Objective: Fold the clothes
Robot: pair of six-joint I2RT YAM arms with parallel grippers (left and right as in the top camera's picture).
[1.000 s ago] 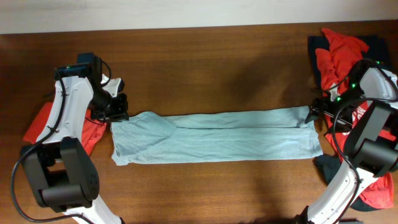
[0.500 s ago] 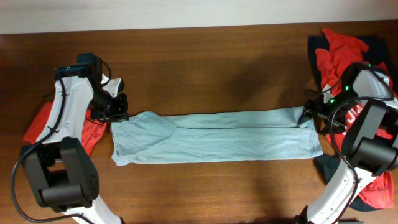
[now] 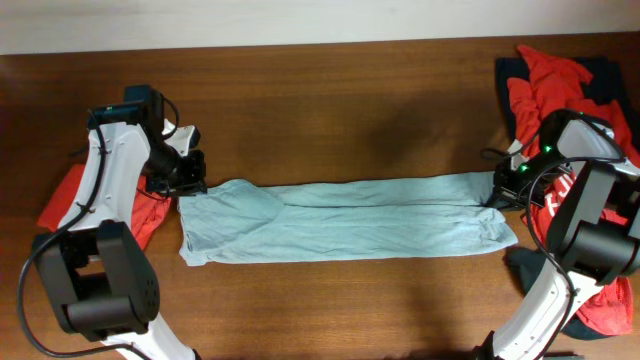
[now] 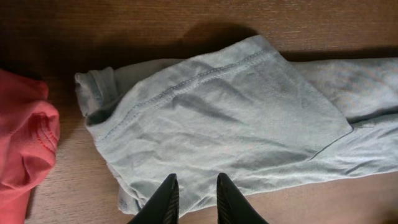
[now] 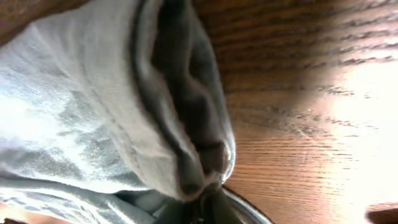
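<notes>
Step in hand: taking the strip's ends for a crosswise fold. T-shirt [image 3: 350,218] lies long across mid-frame on the worktop [image 3: 330,110]. Right gripper [image 3: 497,190] is pinching the middle of its right end. Left gripper [image 3: 188,185] sits at the upper left corner, jaws narrow, and it is not gripping. Next move, as I judge it: lift one end and carry it over the other.

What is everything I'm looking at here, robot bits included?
T-shirt: one, pale grey-blue, folded into a long strip across the table's middle.
red garment: one, red, crumpled at the left edge.
clothes pile: one heap, red and dark navy, right edge.
table: one, brown wood.
left fingers: one pair, black, part open above the T-shirt's left end.
right fingers: one pair, dark, closed on its right end.
</notes>
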